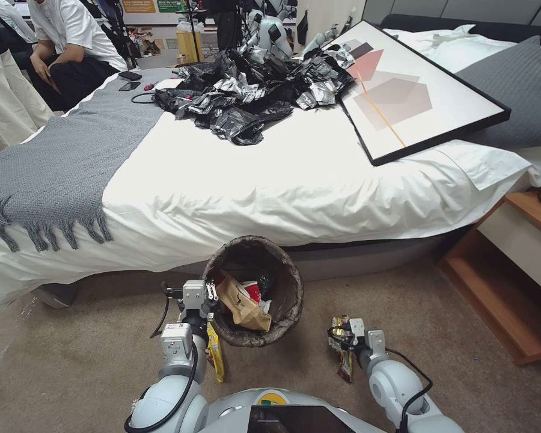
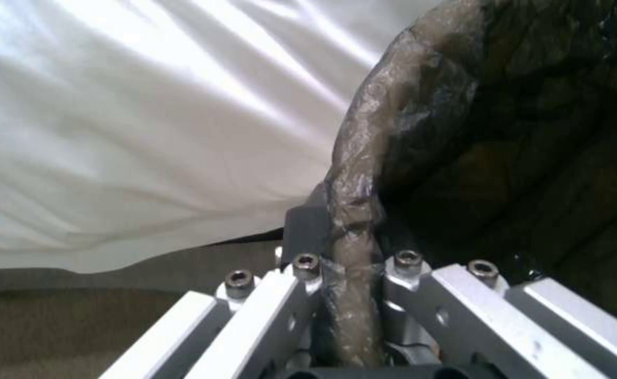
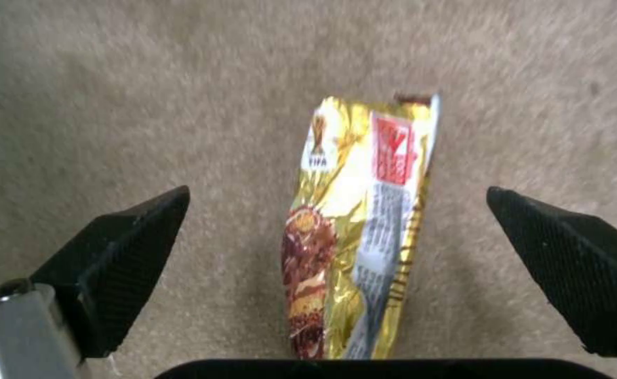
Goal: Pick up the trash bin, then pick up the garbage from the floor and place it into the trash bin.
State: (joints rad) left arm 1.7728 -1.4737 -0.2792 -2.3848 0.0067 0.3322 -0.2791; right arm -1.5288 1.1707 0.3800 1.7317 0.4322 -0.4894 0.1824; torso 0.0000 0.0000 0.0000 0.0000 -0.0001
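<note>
The trash bin (image 1: pixel 285 313), lined with a dark brown bag, stands low in front of the bed. Inside it lie a brown paper bag (image 1: pixel 243 305) and a red packet (image 1: pixel 253 290). My left gripper (image 1: pixel 209 294) is shut on the bin's rim (image 2: pixel 354 210); in the left wrist view the liner is pinched between the fingers of the left gripper (image 2: pixel 347 247). My right gripper (image 1: pixel 344 335) hovers open over a gold snack wrapper (image 1: pixel 345 368) on the carpet. In the right wrist view the wrapper (image 3: pixel 361 226) lies between the spread fingers of the right gripper (image 3: pixel 337 197). Another yellow wrapper (image 1: pixel 216 353) lies beside my left arm.
The white bed (image 1: pixel 282 180) fills the space behind the bin, carrying black and silver plastic sheeting (image 1: pixel 252 90), a framed picture (image 1: pixel 415 90) and a grey blanket (image 1: pixel 72 156). A wooden nightstand (image 1: pixel 511 276) stands at the right. Carpet (image 1: pixel 72 361) lies open to the left.
</note>
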